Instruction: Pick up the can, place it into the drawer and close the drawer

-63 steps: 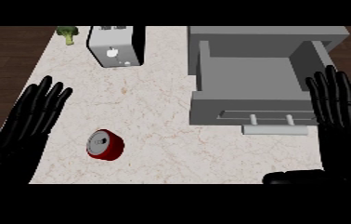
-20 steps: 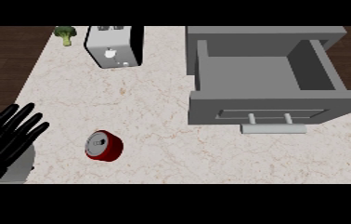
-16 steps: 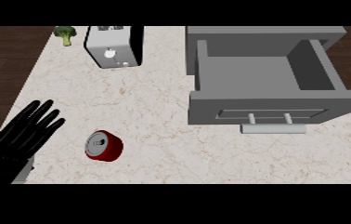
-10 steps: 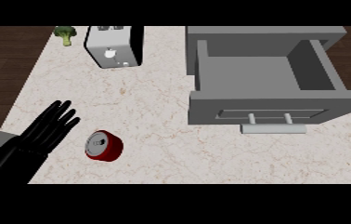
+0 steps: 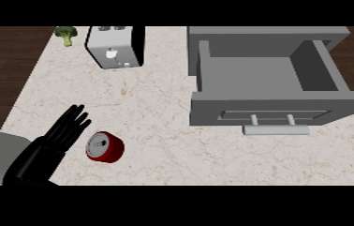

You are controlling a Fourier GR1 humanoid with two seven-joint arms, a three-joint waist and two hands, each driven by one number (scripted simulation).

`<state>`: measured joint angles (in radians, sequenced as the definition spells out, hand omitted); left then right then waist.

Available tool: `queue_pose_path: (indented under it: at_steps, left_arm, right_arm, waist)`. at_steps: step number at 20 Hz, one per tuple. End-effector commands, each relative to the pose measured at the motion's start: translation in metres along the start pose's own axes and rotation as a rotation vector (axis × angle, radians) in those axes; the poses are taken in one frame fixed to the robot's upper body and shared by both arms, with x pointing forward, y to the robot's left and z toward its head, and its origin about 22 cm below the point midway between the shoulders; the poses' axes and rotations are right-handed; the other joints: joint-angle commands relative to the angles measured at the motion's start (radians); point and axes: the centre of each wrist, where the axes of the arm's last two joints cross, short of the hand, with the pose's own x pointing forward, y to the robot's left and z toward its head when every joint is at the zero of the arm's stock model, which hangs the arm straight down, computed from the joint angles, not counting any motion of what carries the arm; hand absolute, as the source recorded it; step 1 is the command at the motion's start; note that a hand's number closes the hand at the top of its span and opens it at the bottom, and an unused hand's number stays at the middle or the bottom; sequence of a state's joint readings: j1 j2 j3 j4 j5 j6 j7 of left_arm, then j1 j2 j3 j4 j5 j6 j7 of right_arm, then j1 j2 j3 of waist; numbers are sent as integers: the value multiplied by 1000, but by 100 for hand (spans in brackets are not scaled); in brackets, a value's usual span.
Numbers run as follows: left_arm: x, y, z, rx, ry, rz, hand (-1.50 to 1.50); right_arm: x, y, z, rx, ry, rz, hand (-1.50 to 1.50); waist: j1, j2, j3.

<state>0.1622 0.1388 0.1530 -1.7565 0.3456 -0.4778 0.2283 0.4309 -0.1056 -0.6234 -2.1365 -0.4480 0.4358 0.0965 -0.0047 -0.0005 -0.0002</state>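
Counter [image 5: 159,112]: left hand [image 5: 48,150] near-left, fingers [image 5: 71,122] straight, empty, just left of can [image 5: 105,147]. Risk: fingers may nudge can away before closing round it. Drawer [image 5: 266,75] open, far right.

even, bright light on the pale counter [image 5: 159,105]; shadows faint and soft. the right side of the toaster [image 5: 110,44] is dark; the right inner wall of the drawer [image 5: 266,109] is shaded.
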Motion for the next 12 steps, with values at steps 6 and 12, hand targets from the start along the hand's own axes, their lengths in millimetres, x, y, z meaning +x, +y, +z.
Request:
queue_pose_path:
  at_steps: [6, 12]
  left_arm:
    - [-53, 32, 1, 79, -3, -32, -150]
    - [-64, 57, 3, 102, 26, -32, -150]
  right_arm:
    - [0, -6, 15, -9, -8, -5, -150]
    - [18, 3, 0, 3, -5, 0, -150]
  waist:
    - [-2, 0, 0]
    - [2, 0, 0]
